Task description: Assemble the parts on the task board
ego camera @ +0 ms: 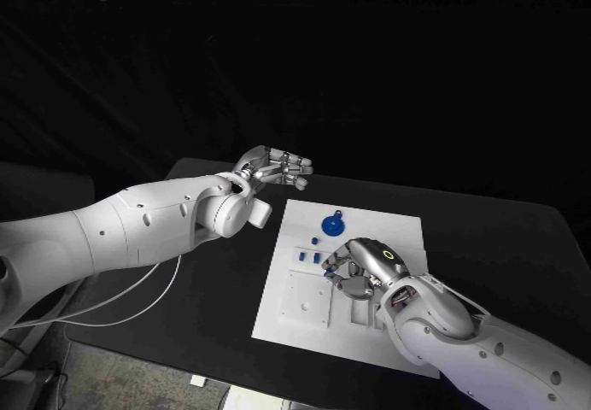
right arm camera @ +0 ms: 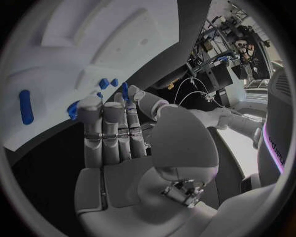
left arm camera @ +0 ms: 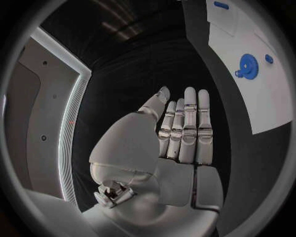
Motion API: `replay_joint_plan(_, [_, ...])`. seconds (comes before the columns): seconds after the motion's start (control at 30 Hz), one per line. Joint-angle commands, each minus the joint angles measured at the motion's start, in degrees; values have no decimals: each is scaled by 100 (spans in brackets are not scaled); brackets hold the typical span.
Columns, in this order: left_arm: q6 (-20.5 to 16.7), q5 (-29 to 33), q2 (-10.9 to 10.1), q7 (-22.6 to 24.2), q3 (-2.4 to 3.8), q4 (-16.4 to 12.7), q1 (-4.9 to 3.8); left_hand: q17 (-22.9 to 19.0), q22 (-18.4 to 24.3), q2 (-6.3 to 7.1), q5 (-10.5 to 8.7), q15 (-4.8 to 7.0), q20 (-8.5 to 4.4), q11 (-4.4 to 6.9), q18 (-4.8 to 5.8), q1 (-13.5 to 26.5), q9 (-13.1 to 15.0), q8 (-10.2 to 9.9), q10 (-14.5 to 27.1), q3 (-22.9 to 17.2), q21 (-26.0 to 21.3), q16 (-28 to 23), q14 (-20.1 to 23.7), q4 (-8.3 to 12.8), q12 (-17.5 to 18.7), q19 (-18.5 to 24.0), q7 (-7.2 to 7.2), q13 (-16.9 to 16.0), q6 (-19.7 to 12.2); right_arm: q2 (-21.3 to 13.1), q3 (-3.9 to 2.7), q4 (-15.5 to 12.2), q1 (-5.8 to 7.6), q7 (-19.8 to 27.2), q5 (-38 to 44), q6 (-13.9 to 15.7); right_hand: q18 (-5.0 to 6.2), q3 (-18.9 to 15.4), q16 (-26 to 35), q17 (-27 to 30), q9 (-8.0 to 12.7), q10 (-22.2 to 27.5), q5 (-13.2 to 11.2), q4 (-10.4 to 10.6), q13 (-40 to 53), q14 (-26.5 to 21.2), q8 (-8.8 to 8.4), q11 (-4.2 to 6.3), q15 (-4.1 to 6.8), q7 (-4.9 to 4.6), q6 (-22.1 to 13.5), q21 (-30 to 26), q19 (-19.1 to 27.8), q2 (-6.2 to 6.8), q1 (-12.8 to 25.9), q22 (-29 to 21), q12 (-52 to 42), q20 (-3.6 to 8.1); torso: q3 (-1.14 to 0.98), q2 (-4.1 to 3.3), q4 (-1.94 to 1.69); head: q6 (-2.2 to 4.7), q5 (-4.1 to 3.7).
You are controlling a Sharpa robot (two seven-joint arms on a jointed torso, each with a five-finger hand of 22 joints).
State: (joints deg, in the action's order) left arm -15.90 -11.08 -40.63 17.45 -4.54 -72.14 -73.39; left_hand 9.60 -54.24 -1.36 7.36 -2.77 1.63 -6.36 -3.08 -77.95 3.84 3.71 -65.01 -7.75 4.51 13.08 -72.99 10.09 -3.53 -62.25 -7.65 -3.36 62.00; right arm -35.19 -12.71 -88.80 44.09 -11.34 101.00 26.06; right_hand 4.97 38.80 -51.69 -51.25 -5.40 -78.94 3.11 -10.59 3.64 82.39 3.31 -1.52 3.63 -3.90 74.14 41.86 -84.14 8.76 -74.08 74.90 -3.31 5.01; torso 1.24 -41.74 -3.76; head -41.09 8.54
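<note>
Two white arms with silver many-fingered hands over a black table (ego camera: 493, 222). No brand, label or legible writing anywhere on board, parts or arms.

White flat task board (ego camera: 382, 224) lying mid-table, with pale moulded recesses toward its near end. Round blue disc-shaped part (ego camera: 334, 225) resting on board's far half, a tiny blue piece (ego camera: 339, 212) just beyond it. Same disc (left arm camera: 248, 65) seen from left wrist view, a small blue stub (left arm camera: 269, 58) beside it and a blue oblong piece (left arm camera: 221, 5) farther along the board. Several small blue pegs (ego camera: 308, 254) clustered near board's middle, just beside right hand's fingertips.

Left hand (ego camera: 276, 169) raised off the board, beyond its far left corner, above bare table; fingers (left arm camera: 188, 123) straight, side by side, nothing held. White cable (ego camera: 136, 299) looping below left arm.

Right hand (ego camera: 359, 266) low over board's middle, covering part of the moulded recesses. From right wrist view, fingers (right arm camera: 114, 128) extended side by side toward the board, tips close to small blue pieces (right arm camera: 103, 83); a slim blue part (right arm camera: 125, 91) upright between fingertips, cannot tell whether gripped or merely behind them. Blue oblong part (right arm camera: 25, 106) lying apart on the white surface. Another blue piece (right arm camera: 73, 110) partly hidden behind an outer fingertip.
</note>
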Motion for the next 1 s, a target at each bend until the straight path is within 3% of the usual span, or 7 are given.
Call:
replay_joint_plan(0.03, [-54,-357,41,20,5,9,-10,-7,-6,9,13,-15,5,-13,-105,-30,-2,-5,33,-7,-36,-8,1,11,1,16,5,-1,-19,41,29,78,-63,107,87,216,87,-20,20,-13,-3,-116,32,-18,13,8,37,75,34,-13,-6,32,-291,-24,-74,504,-20,25,-4,0,4,-48,101])
replay_joint_plan(0.23, [-97,-452,77,-27,5,21,-10,-13,-13,4,19,-15,7,-13,-108,-40,-2,-4,31,-19,-37,-15,4,13,1,24,6,-1,-15,80,91,181,-154,61,175,283,90,-21,25,-9,-1,-114,33,-24,13,6,37,74,33,-14,-4,34,-291,-25,-70,503,-19,23,1,3,6,-87,130])
replay_joint_plan(0.43, [-135,-473,96,-76,5,30,-10,-18,-55,2,25,-12,0,-14,-111,-62,-3,-6,27,-51,-22,-18,-2,28,2,31,-1,0,-15,124,146,231,-224,29,263,336,90,-20,26,-8,1,-113,30,-31,13,7,37,73,33,-14,-5,52,-293,-27,-71,507,-19,21,-9,0,3,-110,173])
replay_joint_plan(0.73, [-111,-479,117,-95,5,28,-10,-25,-151,17,28,-10,2,-12,-113,-49,-3,-7,26,-92,-21,-23,-7,33,1,52,0,-1,-17,202,175,351,-280,-29,376,339,89,-21,20,-13,2,-113,24,-33,12,9,38,73,33,-13,-3,55,-293,-29,-72,508,-19,21,3,-3,-9,-136,224])
replay_joint_plan(1.0, [-79,-463,124,-114,5,31,-10,-25,-151,17,28,-10,2,-12,-113,-49,-3,-7,26,-92,-21,-23,-7,33,1,52,0,-1,-17,251,193,422,-290,-80,472,278,88,-27,23,-9,7,-114,21,-51,12,8,38,73,32,-13,1,55,-291,-35,-65,506,-19,20,3,2,0,-154,273])
